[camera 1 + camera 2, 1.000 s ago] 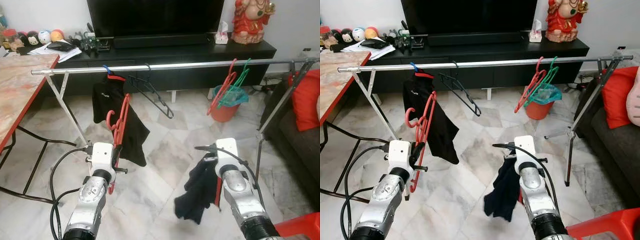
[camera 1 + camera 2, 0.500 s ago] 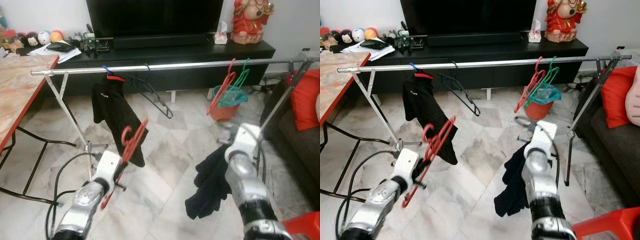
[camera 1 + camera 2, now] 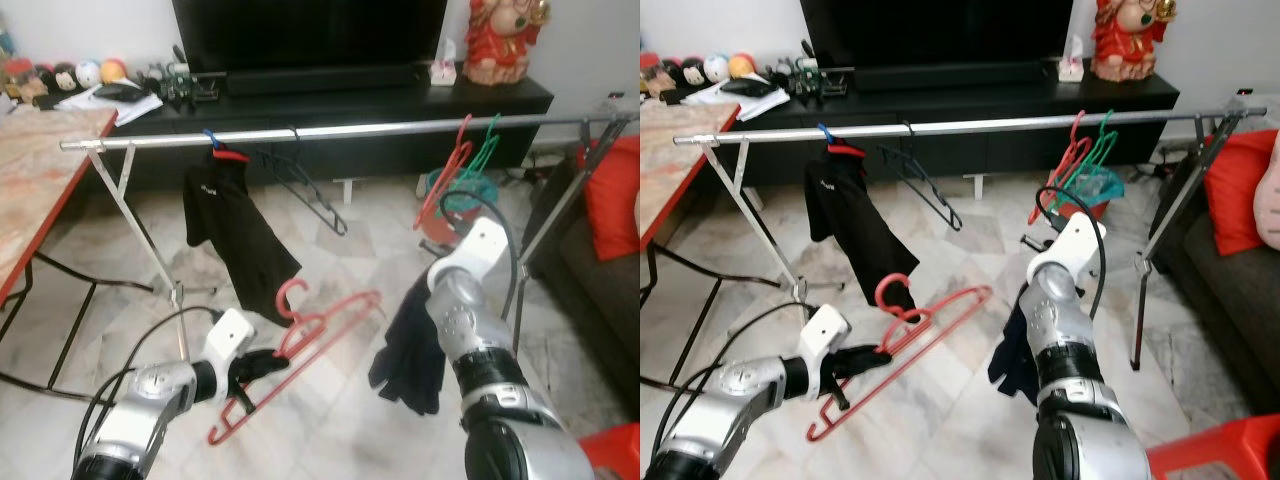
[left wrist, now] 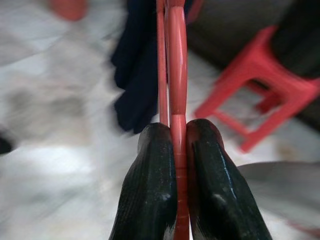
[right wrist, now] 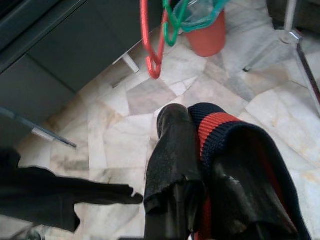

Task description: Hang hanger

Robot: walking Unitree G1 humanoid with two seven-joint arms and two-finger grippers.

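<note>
- The clothes rail (image 3: 400, 128) runs well above and ahead of both grippers, with a black shirt (image 3: 235, 228) hung on it up past the left gripper, plus a bare black hanger (image 3: 305, 190) and a red and green bunch (image 3: 462, 165) further along toward the right gripper's side.
- The dark garment (image 3: 412, 340) droops straight down from the right gripper (image 5: 192, 165). Its fingers are pressed onto a navy-and-red ribbed edge, probably the collar. It's soft and floppy, so it'll sag and swing and needs opening up before the hanger goes in.
- The red hanger (image 3: 300, 345) sticks out sideways from the left gripper (image 4: 175, 165), hook up and close to the fingertips, one shoulder end pointing over toward the garment. The fingers (image 4: 150, 185) are squeezed tight on one thin bar near the middle, just beside the neck.
- Handling-wise it looks like light, stiff plastic, a bit slick. Held close to the neck, it can still twist in the pinch.
- There's small pale lettering on the hung shirt's chest, but it's too blurry to read.
</note>
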